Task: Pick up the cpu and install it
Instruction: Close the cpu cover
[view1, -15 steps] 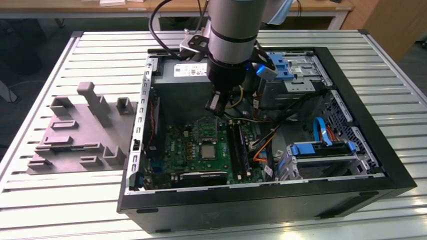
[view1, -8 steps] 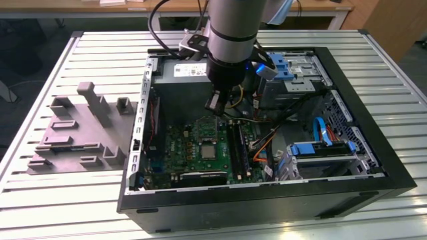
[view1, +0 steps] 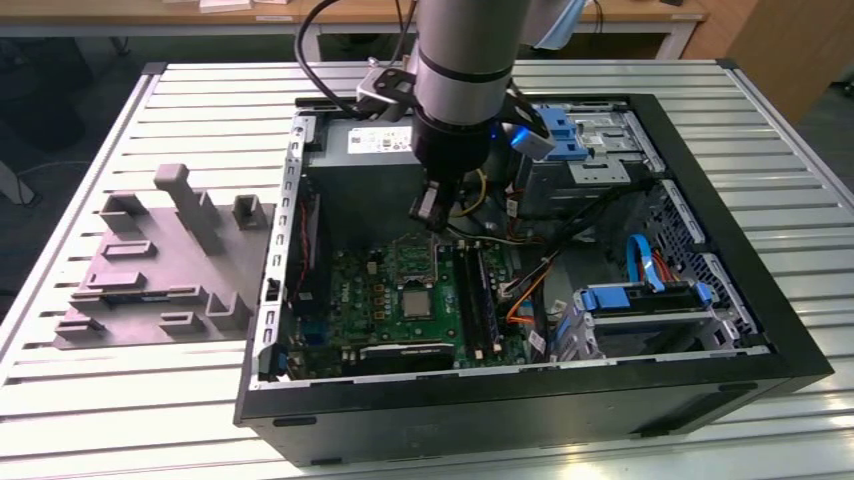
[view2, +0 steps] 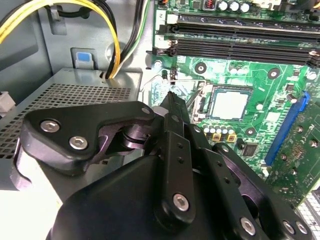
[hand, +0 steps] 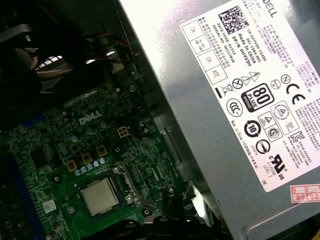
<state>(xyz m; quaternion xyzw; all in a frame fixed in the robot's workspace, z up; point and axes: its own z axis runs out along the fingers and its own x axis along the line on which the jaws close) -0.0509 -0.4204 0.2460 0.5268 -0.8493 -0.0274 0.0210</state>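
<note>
The cpu (view1: 418, 305) (view2: 229, 104) (hand: 100, 196) sits flat in its socket on the green motherboard (view1: 387, 300), apart from the jaws (view1: 427, 208) (view2: 172, 102), which hang above and just beside it, drawn together and holding nothing. Black linkage hides the fingertips' lower parts in the second wrist view. The arm (view1: 465, 70) reaches straight down into the open computer case (view1: 747, 340) on the slatted surface (view1: 134, 400).
</note>
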